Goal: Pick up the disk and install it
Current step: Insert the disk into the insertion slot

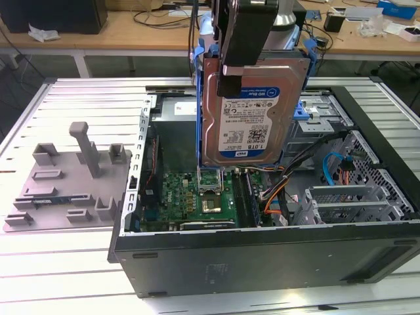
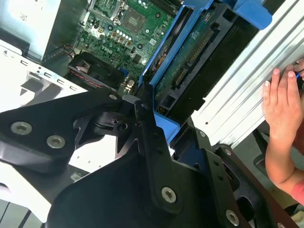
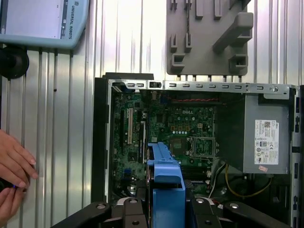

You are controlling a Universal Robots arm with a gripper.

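The disk (image 1: 252, 125) hangs upright above the open computer case (image 1: 262, 259), its blue-and-white label facing the exterior view and its blue rail frame showing at both sides. My gripper (image 1: 239, 72) is shut on its upper part, one black finger lying over the label side. In the second wrist view the disk's circuit-board side (image 2: 190, 61) and blue frame run away from the black fingers (image 2: 147, 142). The first wrist view has the blue frame (image 3: 166, 185) between my fingers (image 3: 133, 211), above the motherboard (image 3: 185, 128).
A grey fixture tray (image 1: 72, 184) with upright posts lies on the slatted table at the exterior view's left. Inside the case are cables, a metal drive cage (image 1: 354, 197) and a power supply (image 3: 266, 137). A person's hand (image 2: 285, 104) rests beside the case.
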